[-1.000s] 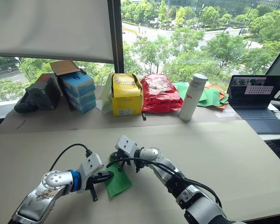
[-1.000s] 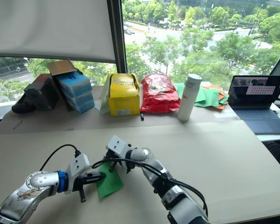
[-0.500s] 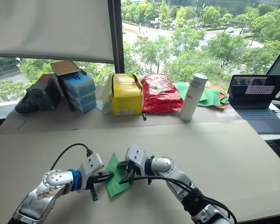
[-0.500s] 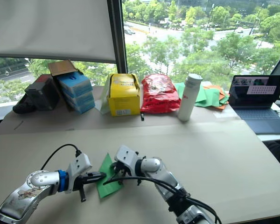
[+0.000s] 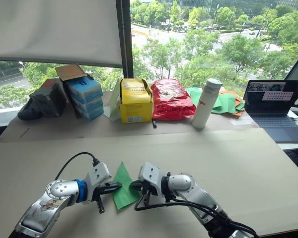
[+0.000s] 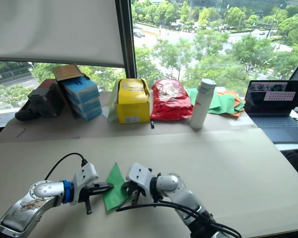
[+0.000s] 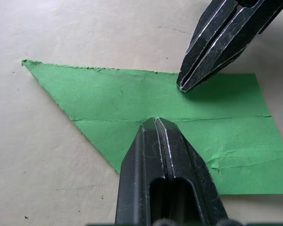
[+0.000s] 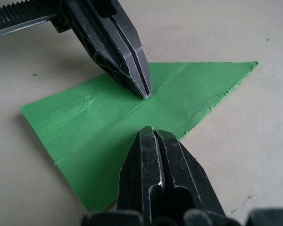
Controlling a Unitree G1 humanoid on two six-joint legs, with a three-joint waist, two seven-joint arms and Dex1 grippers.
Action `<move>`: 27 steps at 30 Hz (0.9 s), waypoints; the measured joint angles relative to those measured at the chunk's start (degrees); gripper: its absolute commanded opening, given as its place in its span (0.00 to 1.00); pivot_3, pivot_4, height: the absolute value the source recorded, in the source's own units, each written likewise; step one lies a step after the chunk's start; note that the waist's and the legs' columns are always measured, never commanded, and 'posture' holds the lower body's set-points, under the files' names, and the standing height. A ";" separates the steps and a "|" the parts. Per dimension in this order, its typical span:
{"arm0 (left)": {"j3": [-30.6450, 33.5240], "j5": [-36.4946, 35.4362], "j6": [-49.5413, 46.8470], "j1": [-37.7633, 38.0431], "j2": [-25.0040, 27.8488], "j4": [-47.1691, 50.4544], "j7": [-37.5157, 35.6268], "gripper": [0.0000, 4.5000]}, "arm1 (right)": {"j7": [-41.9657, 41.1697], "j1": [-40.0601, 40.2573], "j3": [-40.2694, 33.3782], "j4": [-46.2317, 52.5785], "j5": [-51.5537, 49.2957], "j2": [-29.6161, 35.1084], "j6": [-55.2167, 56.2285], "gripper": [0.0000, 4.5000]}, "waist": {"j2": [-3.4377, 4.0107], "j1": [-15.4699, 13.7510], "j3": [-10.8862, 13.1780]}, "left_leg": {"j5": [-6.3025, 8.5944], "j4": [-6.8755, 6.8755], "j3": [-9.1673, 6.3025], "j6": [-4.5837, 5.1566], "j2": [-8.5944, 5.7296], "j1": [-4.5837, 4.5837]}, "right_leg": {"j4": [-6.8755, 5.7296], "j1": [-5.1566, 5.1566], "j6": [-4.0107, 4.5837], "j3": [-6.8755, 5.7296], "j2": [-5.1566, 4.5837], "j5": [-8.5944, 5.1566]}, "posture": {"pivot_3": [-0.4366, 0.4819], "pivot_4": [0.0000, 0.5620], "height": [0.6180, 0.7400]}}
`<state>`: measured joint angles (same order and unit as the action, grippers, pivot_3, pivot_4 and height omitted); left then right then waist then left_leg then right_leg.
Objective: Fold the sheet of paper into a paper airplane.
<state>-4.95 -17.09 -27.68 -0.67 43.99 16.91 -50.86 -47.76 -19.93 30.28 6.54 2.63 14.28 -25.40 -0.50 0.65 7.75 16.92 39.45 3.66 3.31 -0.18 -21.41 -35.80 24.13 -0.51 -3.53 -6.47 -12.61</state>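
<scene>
The sheet of paper (image 5: 123,181) is bright green and lies flat on the table near me. It is folded to a point at its far end, with a crease down the middle (image 7: 108,94). My left gripper (image 5: 118,186) is shut, and its tip (image 7: 155,121) presses on the centre crease from the left. My right gripper (image 5: 134,186) is also shut, with its tip (image 7: 181,87) resting on the paper's right edge. In the right wrist view both shut tips (image 8: 148,129) meet over the paper (image 8: 188,89) from opposite sides.
Along the window at the back of the table (image 5: 238,163) stand blue boxes (image 5: 83,96), a yellow box (image 5: 135,101), a red bag (image 5: 170,99) and a white bottle (image 5: 206,103). A heap of green and orange sheets (image 5: 223,101) and a laptop (image 5: 270,106) lie further right.
My right gripper has drawn back from the paper's far end to its right edge, uncovering the point. The left gripper has stayed pressed on the paper.
</scene>
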 measured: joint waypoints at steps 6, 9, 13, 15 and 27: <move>-0.17 0.00 0.00 -0.09 0.00 0.00 -0.02 0.00 | -1.05 1.77 0.43 4.67 -1.79 3.28 -3.18 0.00 | 0.02 -0.09 -0.02 | 0.01 0.00 0.00 0.01 0.00 0.00 | 0.04 0.00 -0.01 -0.01 -0.01 -0.01 | 0.48 0.27 1.00; -0.24 0.00 0.00 -0.19 0.00 -0.01 -0.02 0.00 | -1.64 2.60 0.42 6.67 -2.43 4.76 -4.37 0.00 | 0.02 -0.14 -0.02 | 0.01 0.00 0.00 0.03 0.00 0.00 | 0.07 -0.01 -0.01 -0.02 -0.01 -0.01 | 0.48 0.27 1.00; -0.40 0.01 0.00 -0.47 0.00 -0.18 -0.09 0.00 | -2.18 3.01 0.48 8.40 -3.74 6.51 -5.62 0.00 | 0.01 -0.24 -0.02 | 0.01 0.00 0.00 0.03 0.00 -0.01 | 0.08 -0.01 -0.01 -0.03 -0.01 -0.01 | 0.48 0.27 1.00; -0.56 0.01 0.00 -0.67 0.00 -0.30 -0.13 0.00 | -2.21 3.02 0.54 8.99 -3.99 6.97 -6.37 0.00 | 0.01 -0.35 -0.02 | 0.01 0.00 0.00 0.03 0.00 -0.01 | 0.08 -0.01 -0.01 -0.03 -0.01 -0.01 | 0.48 0.27 1.00; -1.12 -0.01 0.13 -2.17 -0.08 -1.09 -0.46 0.00 | -2.02 3.48 -0.85 10.76 -5.74 7.94 -7.00 0.00 | -0.02 -0.91 -0.01 | 0.02 0.00 -0.01 0.04 0.01 -0.06 | 0.11 0.00 -0.02 -0.07 0.00 -0.01 | 0.48 0.27 1.00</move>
<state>-6.07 -17.10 -27.55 -2.84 43.91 15.82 -51.32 -49.78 -16.46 29.43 17.29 -3.11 22.22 -32.40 -0.53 -0.26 7.75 16.94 39.45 3.66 3.35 -0.17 -21.47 -35.69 24.14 -0.53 -3.61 -6.47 -12.63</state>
